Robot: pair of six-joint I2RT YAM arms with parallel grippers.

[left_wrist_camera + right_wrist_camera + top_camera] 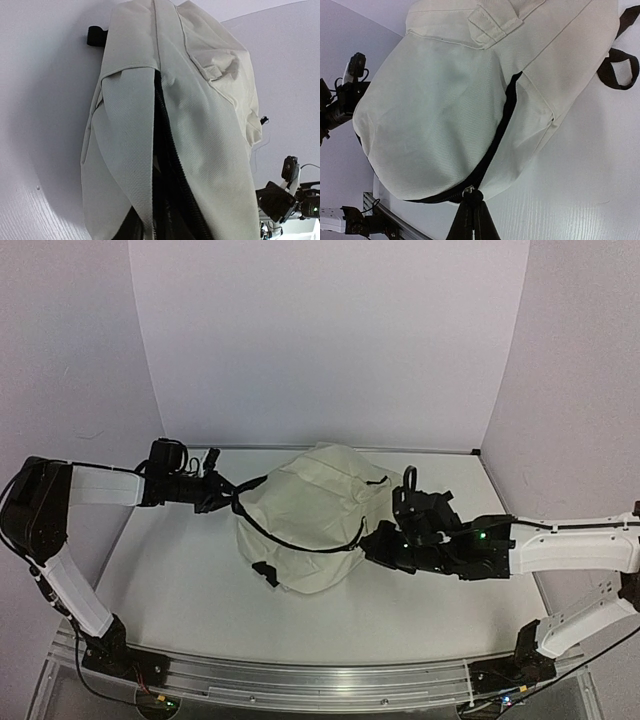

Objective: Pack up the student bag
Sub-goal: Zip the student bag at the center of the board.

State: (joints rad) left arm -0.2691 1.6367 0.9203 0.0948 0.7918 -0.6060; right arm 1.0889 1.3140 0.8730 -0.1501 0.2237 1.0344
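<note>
The left claw (218,492) sits at the bag's left edge among the black straps (250,522). From either view I cannot tell whether it is open or clamped on anything. The student bag (310,505) lies on its side in the middle of the bench (170,580), bulging, between the two arms. Its main zipper (167,150) gapes dark along the seam in the left wrist view. Over on the right, the right claw (471,207) is closed, its tips pinched on the zipper pull (468,189). No loose items show around the bag, so I judge the loading done. Zipping up is what remains, with much of the seam not yet closed.
</note>
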